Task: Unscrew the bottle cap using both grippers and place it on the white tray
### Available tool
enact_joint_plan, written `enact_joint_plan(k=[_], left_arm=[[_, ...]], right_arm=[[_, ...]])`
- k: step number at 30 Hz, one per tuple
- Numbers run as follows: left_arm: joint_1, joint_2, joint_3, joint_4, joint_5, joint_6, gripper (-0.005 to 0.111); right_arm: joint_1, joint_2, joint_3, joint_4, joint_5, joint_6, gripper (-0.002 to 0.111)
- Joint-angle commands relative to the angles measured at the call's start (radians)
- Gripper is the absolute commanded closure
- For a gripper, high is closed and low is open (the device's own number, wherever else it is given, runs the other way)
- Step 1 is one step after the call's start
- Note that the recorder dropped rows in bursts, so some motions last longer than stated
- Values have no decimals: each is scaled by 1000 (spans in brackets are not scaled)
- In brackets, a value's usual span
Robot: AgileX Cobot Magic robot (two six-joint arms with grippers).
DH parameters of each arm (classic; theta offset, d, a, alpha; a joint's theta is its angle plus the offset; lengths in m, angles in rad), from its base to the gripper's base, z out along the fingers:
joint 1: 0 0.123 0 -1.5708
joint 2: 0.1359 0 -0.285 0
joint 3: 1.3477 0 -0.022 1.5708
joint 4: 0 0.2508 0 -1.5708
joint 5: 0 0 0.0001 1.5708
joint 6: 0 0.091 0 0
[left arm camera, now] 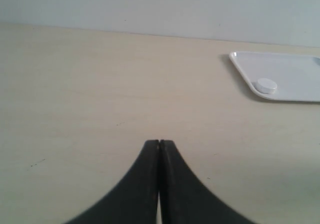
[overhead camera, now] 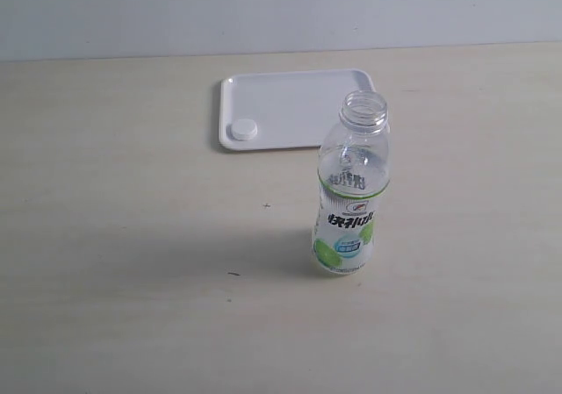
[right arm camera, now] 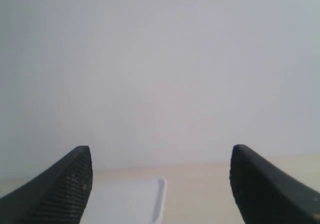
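We find the bottle cap lying flat on the white tray, near the tray's front left corner as the exterior view shows it, just inside the low rim. It is small, round and white, and it sits well apart from the bottle.

The bottle stands upright on the pale wooden table, just in front of the tray's right corner, with its threaded neck open. On its label we make out a row of bold dark characters on a white ground, a small emblem above them, a blue patch below them and green round shapes at the bottom edge. A green band runs around the label's top. The finer print is too small for us to read.

The left gripper is clenched, its two black fingers pressed flat together with nothing between them; it hangs over bare table, and the tray and cap lie off to one side ahead of it. The right gripper is released, its ribbed fingers spread wide on empty air, with a grey wall behind and one corner of the tray below.
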Motion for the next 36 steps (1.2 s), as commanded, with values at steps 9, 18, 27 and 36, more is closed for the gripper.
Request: enact_joint_plan(k=[9, 18, 27, 36], left_arm=[[4, -6, 1, -2, -10, 3, 107], [4, -6, 1, -2, -10, 3, 107], [4, -6, 1, -2, -10, 3, 107], [4, -6, 1, -2, -10, 3, 107]], right_arm=[[-1, -47, 68, 51, 188, -255, 36], [-11, -47, 180, 20, 175, -255, 36], [-71, -47, 180, 16, 205, -245, 36], [-69, -47, 180, 16, 204, -245, 36]])
